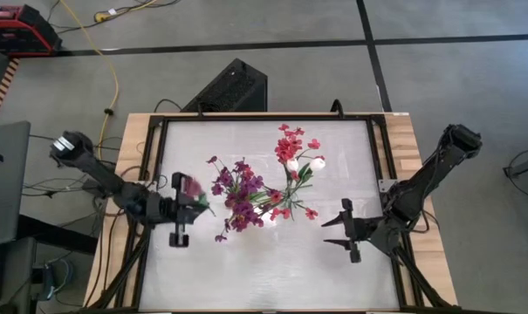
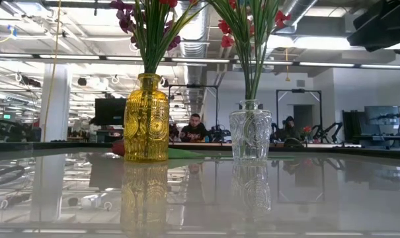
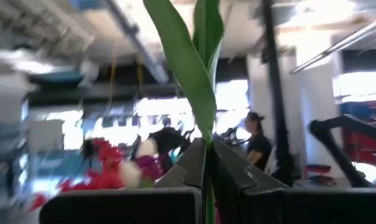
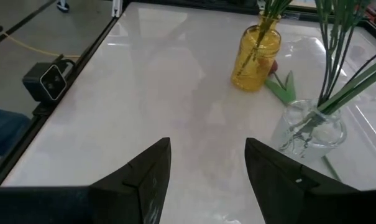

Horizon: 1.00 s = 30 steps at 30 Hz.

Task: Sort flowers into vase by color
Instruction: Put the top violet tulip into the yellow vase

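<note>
A yellow glass vase [image 1: 236, 209] [image 2: 145, 119] holds purple sprays [image 1: 237, 187]. A clear glass vase [image 2: 250, 134] [image 4: 309, 130] beside it holds red sprays and white buds [image 1: 294, 161]. My left gripper [image 1: 181, 212] is left of the yellow vase, above the table, and shut on a flower with a pinkish-red blossom [image 1: 191, 186] and long green leaves [image 3: 188, 68]. My right gripper [image 1: 346, 228] [image 4: 206, 180] is open and empty, right of the vases. Another red bud with a green leaf [image 4: 279, 79] lies on the table by the yellow vase. My left gripper pinches the flower's thin green stem [image 3: 207, 186] between its two fingers, just below the leaves. The fingers reach level, from the table's left, and lie across the stem. The flower stands roughly upright in the hold, leaves and blossom above the fingers, clear of the table.
The white tabletop [image 1: 264, 270] is bare in front of the vases and near my right gripper. A small camera [image 4: 48, 81] sits at the table's near edge. Cables and a dark box [image 1: 233, 87] lie on the floor beyond the far edge. People sit in the room behind [image 2: 194, 129].
</note>
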### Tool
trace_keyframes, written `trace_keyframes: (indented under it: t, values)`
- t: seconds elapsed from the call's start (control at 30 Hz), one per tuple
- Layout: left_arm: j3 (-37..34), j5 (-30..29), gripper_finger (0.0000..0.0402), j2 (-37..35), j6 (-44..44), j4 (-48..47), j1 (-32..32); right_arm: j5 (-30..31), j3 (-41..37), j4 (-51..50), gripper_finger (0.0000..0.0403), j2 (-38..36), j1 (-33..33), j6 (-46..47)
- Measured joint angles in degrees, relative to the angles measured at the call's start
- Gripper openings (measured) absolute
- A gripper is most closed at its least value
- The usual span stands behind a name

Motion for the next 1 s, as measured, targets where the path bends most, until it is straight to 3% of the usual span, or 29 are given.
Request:
trace_keyframes:
  t: [0.13, 0.33, 0.57, 0.67, 0.8, 0.9, 1.0]
  values:
    - [-1.23, 3.82, 0.0000, 7.95, 4.77, 15.82, -0.43, 0.01, 0.00, 0.29, 0.0232, 0.00, 0.00, 0.10]
    - [2.08, 9.84, 0.0000, 9.45, 6.42, 16.65, -0.69, -0.04, 0.02, 0.45, 0.0232, 0.00, 0.02, 1.44]
    - [3.66, 5.74, 0.0000, 6.57, 11.48, 16.11, -2.10, -0.04, 0.02, 0.58, 0.0232, 0.00, 0.02, 1.56]
    - [3.53, -0.65, 0.0000, 5.33, 12.15, 13.05, -2.65, -0.04, 0.02, 0.83, 0.0232, 0.00, 0.02, 1.56]
    - [3.51, -17.89, 0.0000, 3.74, 11.51, 4.67, -4.20, -0.07, 0.04, 1.04, 0.0232, 0.00, 0.02, 1.87]
    - [3.47, -31.79, 0.0000, 2.16, 9.26, 4.43, -4.78, -0.31, 0.04, 1.04, 0.0232, 0.00, 0.02, 1.89]
    - [3.47, -39.04, 0.0000, -0.43, 8.84, 4.82, -3.38, -0.43, 0.03, 1.04, 0.0232, 0.02, 0.02, 1.89]
